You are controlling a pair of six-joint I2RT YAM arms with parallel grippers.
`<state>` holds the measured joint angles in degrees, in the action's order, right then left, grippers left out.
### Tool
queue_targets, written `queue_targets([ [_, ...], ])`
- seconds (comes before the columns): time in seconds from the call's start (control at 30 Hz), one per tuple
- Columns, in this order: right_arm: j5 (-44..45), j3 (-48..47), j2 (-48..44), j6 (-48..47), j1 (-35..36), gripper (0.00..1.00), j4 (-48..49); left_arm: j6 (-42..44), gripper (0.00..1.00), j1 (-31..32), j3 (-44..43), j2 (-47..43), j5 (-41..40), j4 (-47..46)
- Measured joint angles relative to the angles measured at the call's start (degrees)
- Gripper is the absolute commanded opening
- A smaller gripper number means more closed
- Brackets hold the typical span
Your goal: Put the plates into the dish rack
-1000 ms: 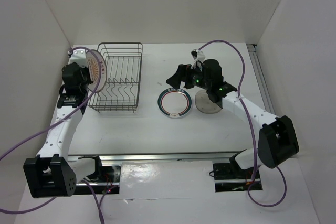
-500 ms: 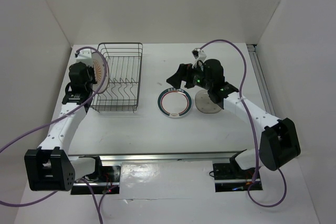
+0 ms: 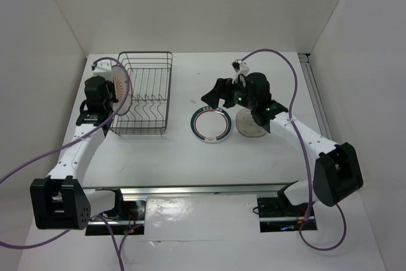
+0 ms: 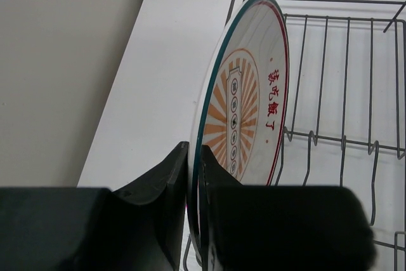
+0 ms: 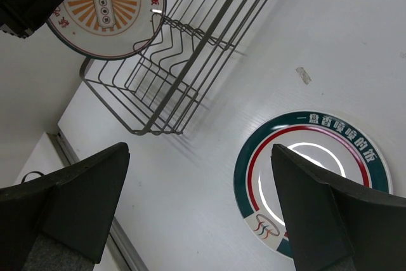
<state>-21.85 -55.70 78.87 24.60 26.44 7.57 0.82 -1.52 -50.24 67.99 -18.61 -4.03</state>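
Observation:
My left gripper (image 3: 111,99) is shut on the rim of the white plate with the orange sunburst (image 3: 120,87). It holds the plate upright on edge over the left wall of the dish rack (image 3: 144,96). The left wrist view shows the fingers (image 4: 174,176) pinching the plate (image 4: 247,112) beside the rack wires (image 4: 342,93). My right gripper (image 3: 216,95) is open and empty above the far edge of the white plate with the green-and-red rim (image 3: 211,124), which lies flat. The translucent grey plate (image 3: 252,125) lies under the right arm. The dark teal plate is out of view.
The right wrist view shows the open gripper (image 5: 200,157) over the table, the rimmed plate (image 5: 311,182) to its right, the rack (image 5: 184,49) and the held sunburst plate (image 5: 101,4) beyond. White walls enclose the table on the left, back and right.
My left arm has lowered the sunburst plate a little, over the rack's left wall. The right arm has barely moved.

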Motion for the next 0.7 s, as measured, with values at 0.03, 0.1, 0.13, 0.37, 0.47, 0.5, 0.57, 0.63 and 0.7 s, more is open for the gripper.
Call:
queue_targets([
  [0.03,0.00,0.00,0.00,0.00,0.00,1.00,0.00,-0.07,0.24,0.09,0.00,0.09,0.00,-0.02],
  [0.1,0.00,0.00,0.00,0.00,0.00,1.00,0.07,-0.44,0.24,0.24,0.00,0.31,-0.28,0.00],
  [0.13,0.00,0.00,0.00,0.00,0.00,1.00,0.07,-0.79,0.24,0.42,0.00,0.50,-0.46,0.00],
  [0.37,0.02,0.00,0.00,0.00,-0.07,1.00,0.09,-1.36,0.32,1.68,0.02,2.21,-0.90,-0.63],
  [0.47,0.02,0.00,0.00,0.00,-0.22,1.00,0.09,-1.49,0.40,2.05,0.02,2.60,-0.68,-0.61],
  [0.5,0.04,0.00,0.00,0.00,-0.22,1.00,0.09,-1.49,0.44,2.05,0.02,2.75,-0.66,-0.66],
  [0.57,0.20,0.00,0.00,0.00,-0.22,1.00,0.07,-1.84,0.53,2.14,0.02,3.04,-0.83,-0.74],
  [0.63,0.33,0.00,0.00,-0.02,-0.22,1.00,0.07,-2.47,0.58,2.21,0.02,3.15,-1.09,-0.72],
  [0.7,0.50,0.00,0.00,-0.09,-0.46,1.00,0.04,-2.82,0.72,2.21,0.02,3.13,-1.38,-0.74],
])
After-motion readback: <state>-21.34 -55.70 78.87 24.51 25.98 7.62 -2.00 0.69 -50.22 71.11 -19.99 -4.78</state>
